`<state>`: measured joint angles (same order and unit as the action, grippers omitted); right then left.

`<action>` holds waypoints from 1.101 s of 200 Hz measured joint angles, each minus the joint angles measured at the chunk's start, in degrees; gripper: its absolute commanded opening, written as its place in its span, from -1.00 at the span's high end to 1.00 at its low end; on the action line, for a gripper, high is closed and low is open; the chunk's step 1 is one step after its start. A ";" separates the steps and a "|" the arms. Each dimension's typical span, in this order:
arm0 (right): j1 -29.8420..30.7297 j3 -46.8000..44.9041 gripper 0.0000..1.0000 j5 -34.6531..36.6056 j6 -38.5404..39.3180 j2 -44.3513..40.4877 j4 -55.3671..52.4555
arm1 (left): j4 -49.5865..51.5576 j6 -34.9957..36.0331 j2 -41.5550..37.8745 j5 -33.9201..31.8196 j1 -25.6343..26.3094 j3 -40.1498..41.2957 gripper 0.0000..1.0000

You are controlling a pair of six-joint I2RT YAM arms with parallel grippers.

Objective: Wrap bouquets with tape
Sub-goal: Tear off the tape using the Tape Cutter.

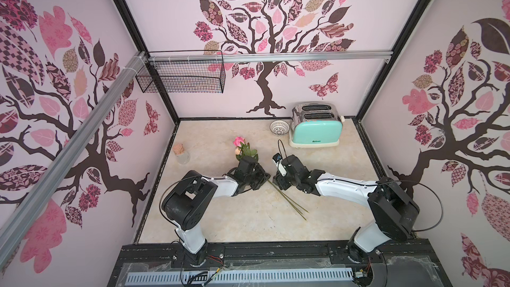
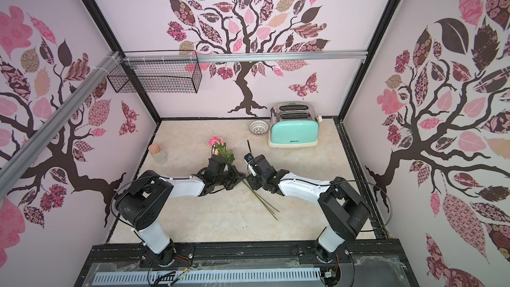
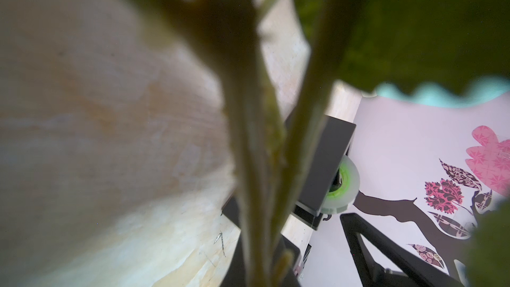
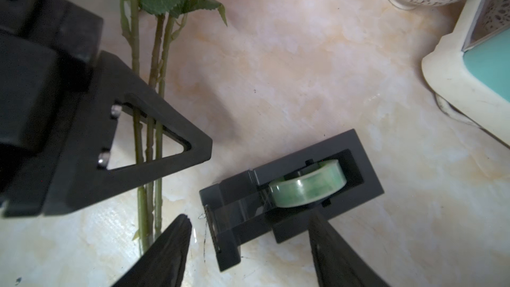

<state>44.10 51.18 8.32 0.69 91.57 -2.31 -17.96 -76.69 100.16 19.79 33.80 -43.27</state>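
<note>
The bouquet (image 1: 242, 147) of pink and peach roses with green leaves lies mid-table in both top views, its thin stems (image 2: 262, 202) trailing toward the front. My left gripper (image 1: 260, 177) is shut on the stems (image 3: 256, 161), which fill the left wrist view. The tape (image 4: 307, 183), a clear roll with a green core, sits in its black dispenser (image 4: 356, 161) on the table beside the stems. My right gripper (image 4: 249, 223) hangs open just above the dispenser's cutter end, fingers either side and apart from it. In the top views the right gripper (image 1: 278, 181) hides the dispenser.
A mint toaster (image 1: 317, 131) and a small white patterned bowl (image 1: 279, 127) stand at the back right. A cork-stoppered glass jar (image 1: 182, 154) stands at the left. A black wire basket (image 1: 182, 75) hangs on the back wall rail.
</note>
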 measured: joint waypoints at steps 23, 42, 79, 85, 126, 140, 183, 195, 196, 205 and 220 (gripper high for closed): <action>0.39 -0.24 -0.39 1.99 1.16 1.07 0.35 | -0.15 -0.02 0.02 -0.04 0.00 0.00 1.00; 1.27 -0.59 -0.39 4.11 2.29 1.22 1.31 | -0.44 -0.02 0.09 -0.02 0.00 0.00 1.00; 4.52 -0.68 -0.41 10.78 4.81 3.28 3.52 | -1.09 -0.02 0.66 -0.35 0.00 0.00 1.00; 4.87 -0.68 -0.42 11.63 5.05 3.52 3.85 | -1.11 -0.02 0.79 -0.46 -0.02 0.00 1.00; 5.40 -1.29 -0.45 14.36 5.60 3.98 5.42 | -1.20 0.00 0.92 -0.76 -0.07 0.00 1.00; 5.44 -1.38 -0.46 14.60 5.60 3.96 5.62 | -1.22 0.02 0.92 -0.76 -0.15 0.00 1.00; 5.57 -1.27 -0.49 15.04 5.44 3.28 4.66 | -1.05 0.24 0.92 -0.13 -0.50 -0.02 1.00; 5.46 -1.27 -0.50 15.04 5.60 2.38 3.76 | -0.74 0.42 0.81 0.24 -0.61 -0.02 1.00; 5.42 -1.29 -0.50 15.04 5.68 2.23 3.65 | -0.70 0.42 0.79 0.28 -0.61 -0.02 1.00; 5.18 -1.42 -0.52 15.06 6.19 1.29 3.23 | -0.28 0.52 0.52 0.63 -0.74 -0.02 1.00; 4.85 -1.77 -0.53 14.99 6.97 0.24 2.82 | 0.17 0.83 -0.07 0.96 -0.94 -0.11 1.00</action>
<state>48.95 49.41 23.31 7.66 91.81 0.51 -17.78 -75.85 100.09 20.75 32.86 -43.38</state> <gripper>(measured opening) 0.763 0.058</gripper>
